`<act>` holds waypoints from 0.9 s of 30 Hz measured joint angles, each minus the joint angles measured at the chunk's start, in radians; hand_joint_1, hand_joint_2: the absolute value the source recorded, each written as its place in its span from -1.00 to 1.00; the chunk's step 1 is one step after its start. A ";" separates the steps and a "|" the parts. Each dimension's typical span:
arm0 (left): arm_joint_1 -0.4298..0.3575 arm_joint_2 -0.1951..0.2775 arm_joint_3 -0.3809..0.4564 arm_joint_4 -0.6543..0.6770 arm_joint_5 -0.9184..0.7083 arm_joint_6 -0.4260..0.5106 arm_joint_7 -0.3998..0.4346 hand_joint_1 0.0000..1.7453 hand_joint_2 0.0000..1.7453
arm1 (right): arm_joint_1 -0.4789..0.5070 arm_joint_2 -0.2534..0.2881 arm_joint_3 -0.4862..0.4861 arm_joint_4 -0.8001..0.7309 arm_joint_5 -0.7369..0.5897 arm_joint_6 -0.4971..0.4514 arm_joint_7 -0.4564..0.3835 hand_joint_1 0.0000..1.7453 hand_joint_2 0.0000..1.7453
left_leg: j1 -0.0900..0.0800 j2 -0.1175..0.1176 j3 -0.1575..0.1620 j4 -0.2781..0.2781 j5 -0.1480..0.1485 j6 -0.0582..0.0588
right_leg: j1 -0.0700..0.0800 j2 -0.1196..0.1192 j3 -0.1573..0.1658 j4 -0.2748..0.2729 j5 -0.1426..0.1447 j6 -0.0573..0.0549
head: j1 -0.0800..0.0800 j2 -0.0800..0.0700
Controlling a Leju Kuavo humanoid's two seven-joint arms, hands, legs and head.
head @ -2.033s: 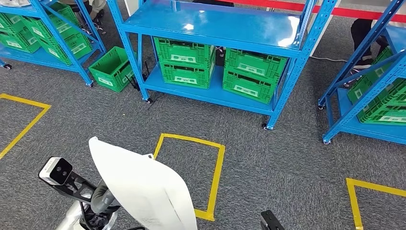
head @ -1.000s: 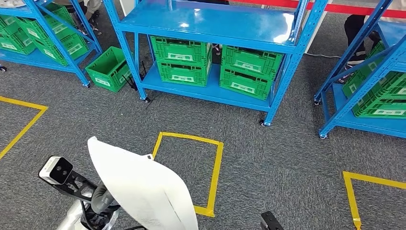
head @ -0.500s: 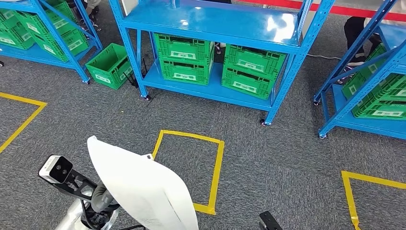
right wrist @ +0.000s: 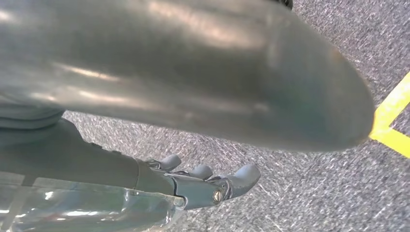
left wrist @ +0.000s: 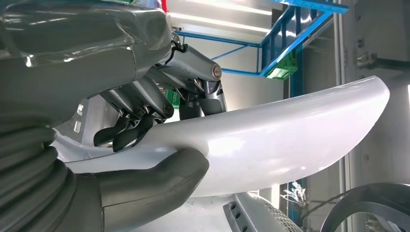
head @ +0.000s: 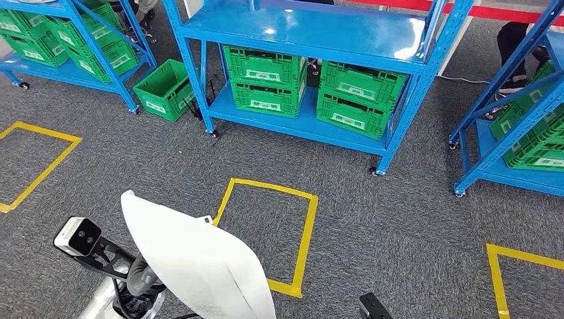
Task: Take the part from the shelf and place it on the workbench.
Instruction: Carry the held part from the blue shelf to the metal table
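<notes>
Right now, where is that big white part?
In the head view the white part sits low on the left, held in the left hand, above grey carpet beside the yellow floor square.

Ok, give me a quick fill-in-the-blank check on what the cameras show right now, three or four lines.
1. The white curved part is held by the robot's ____ hand.
2. The crates on the lower shelf of the blue rack facing the robot are ____ in colour.
3. The squares taped on the grey carpet are outlined in ____ tape.
4. The right hand hangs over the carpet, holding ____.

Missing words: left; green; yellow; nothing
</notes>
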 joint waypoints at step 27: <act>-0.003 -0.001 -0.004 0.000 -0.006 0.006 -0.003 1.00 1.00 | -0.002 0.001 -0.008 0.000 0.021 0.013 0.008 -1.00 -1.00 | 0.000 -0.035 -0.117 0.177 -0.071 -0.013 | -0.001 0.013 0.006 0.005 -0.013 -0.013 | -0.002 0.000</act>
